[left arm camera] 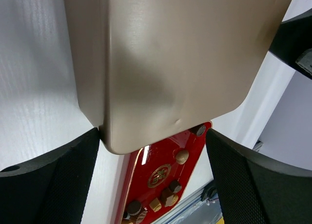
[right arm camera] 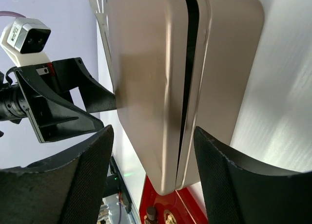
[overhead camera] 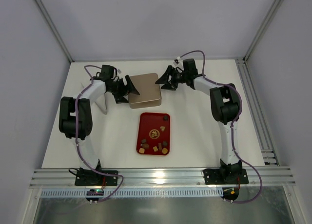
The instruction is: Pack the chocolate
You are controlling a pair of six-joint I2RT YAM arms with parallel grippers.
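Both arms reach forward and bend inward, wrists facing each other. The left gripper (overhead camera: 129,90) stands with jaws spread wide, the right gripper with jaws part open.

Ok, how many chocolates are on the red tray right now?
9, as far as the top view shows, all on the red tray: one chocolate in the far right corner, one right of the gold emblem, three near-left, four near-right. Some may blur together.

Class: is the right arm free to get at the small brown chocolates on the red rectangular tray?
Probably yes: the right gripper is open, and nothing covers the chocolates on the tray.
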